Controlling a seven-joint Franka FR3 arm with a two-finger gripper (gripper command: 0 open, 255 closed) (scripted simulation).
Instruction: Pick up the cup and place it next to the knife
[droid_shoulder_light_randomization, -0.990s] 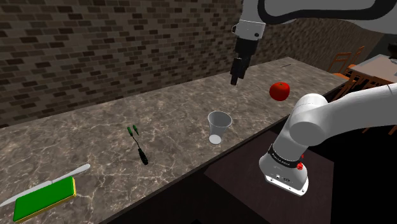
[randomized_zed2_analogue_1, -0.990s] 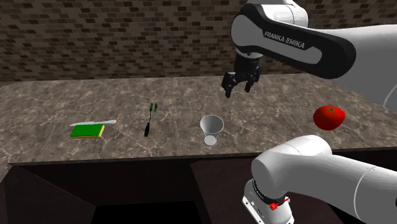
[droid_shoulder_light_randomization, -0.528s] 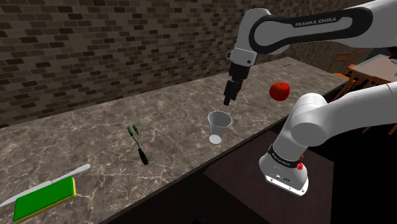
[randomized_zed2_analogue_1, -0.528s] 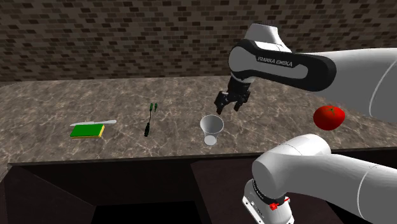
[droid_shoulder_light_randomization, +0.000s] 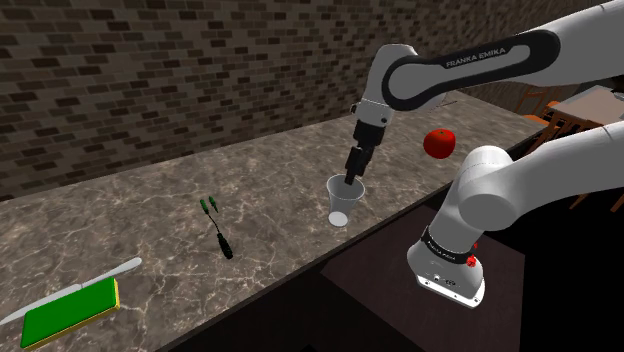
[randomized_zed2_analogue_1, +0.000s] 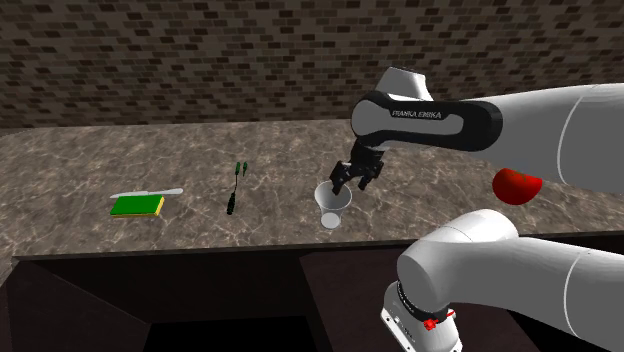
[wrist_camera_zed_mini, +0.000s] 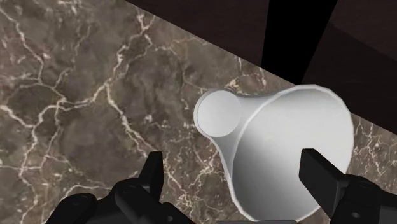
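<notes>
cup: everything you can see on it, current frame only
The cup is plain pale grey with no evident material. It is cone-shaped, with a wide open mouth on top tapering to a small round base. It stands upright on the dark marbled counter near the front edge and looks empty. The open tool is at its rim, one finger outside the wall and the other over the mouth. Contact can't be confirmed. Nothing else touches it.
</notes>
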